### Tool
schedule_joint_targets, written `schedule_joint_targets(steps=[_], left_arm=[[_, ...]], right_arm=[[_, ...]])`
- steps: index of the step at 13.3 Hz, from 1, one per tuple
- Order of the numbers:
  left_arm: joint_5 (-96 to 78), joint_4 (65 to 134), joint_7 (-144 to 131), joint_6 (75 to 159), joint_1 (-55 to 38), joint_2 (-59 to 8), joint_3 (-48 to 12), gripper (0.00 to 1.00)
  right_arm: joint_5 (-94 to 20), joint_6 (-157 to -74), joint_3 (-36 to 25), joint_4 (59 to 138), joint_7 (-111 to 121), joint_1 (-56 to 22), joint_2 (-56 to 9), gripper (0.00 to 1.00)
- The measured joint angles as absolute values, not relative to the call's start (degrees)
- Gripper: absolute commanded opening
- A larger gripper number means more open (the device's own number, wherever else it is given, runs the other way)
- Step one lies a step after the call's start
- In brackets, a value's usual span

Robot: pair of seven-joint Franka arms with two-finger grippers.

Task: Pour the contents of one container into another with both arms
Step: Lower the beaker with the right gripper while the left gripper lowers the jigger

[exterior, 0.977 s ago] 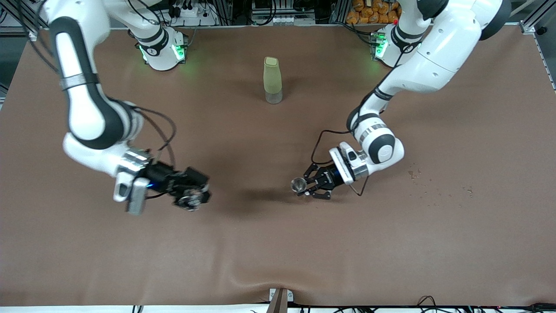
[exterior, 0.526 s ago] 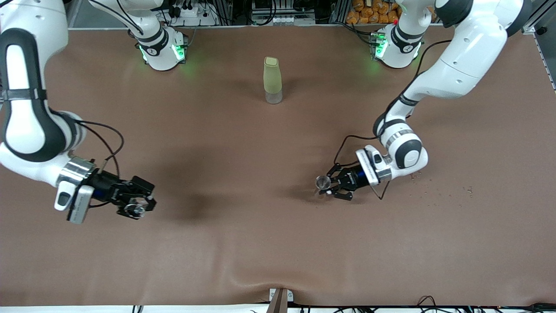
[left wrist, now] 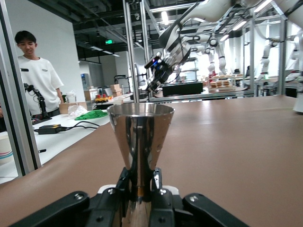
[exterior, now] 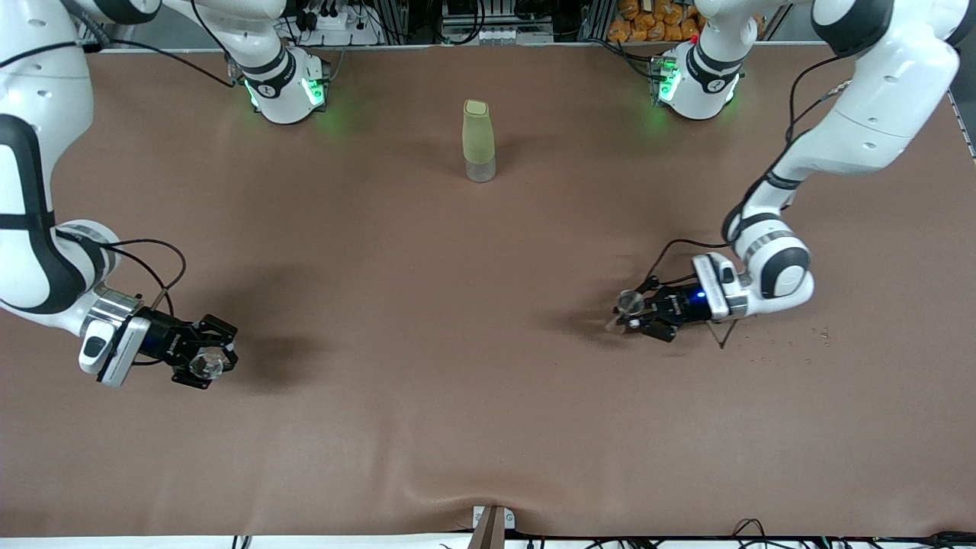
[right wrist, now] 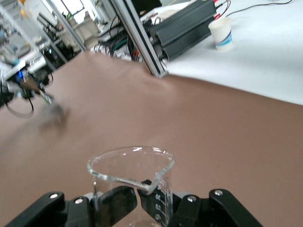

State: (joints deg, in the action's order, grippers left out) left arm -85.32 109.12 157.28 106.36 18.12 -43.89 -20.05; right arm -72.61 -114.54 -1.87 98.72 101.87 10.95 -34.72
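Two vessels held well apart over the brown table cloth [exterior: 488, 427]. My left gripper [exterior: 639, 315] is clamped on a polished, cone-shaped metal cup [exterior: 630, 303] over the table toward the left arm's end. My right gripper [exterior: 202, 358] is clamped on a clear glass beaker with a pouring lip [exterior: 204, 364] over the table toward the right arm's end. Both vessels appear upright, mouths up, with the whole middle of the table between them.

The relation that governs the pour: each vessel lies straight across the table from the other, and both arms are moving outward, away from each other; my left gripper is nearer to the middle of the table.

A tall, pale yellow-green bottle with a clear base [exterior: 478, 141] stands upright near the arm bases, untouched and away from both grippers.

The left wrist view shows the metal cup [left wrist: 140, 137] pinched at its narrow waist. The right wrist view shows the beaker [right wrist: 131, 182] with printed graduations, and no liquid that I can make out. The front view shows the separation.
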Motion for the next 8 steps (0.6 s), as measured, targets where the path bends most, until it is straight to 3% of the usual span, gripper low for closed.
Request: schedule_joint_targets(steps=[8], left_arm=[[-68.2,109.6,156.0,99.0,32.9,-43.9,-20.0,0.0]], right_arm=[[-65.1,-110.6,-1.9,98.1,116.3,22.6,-39.6,0.0]])
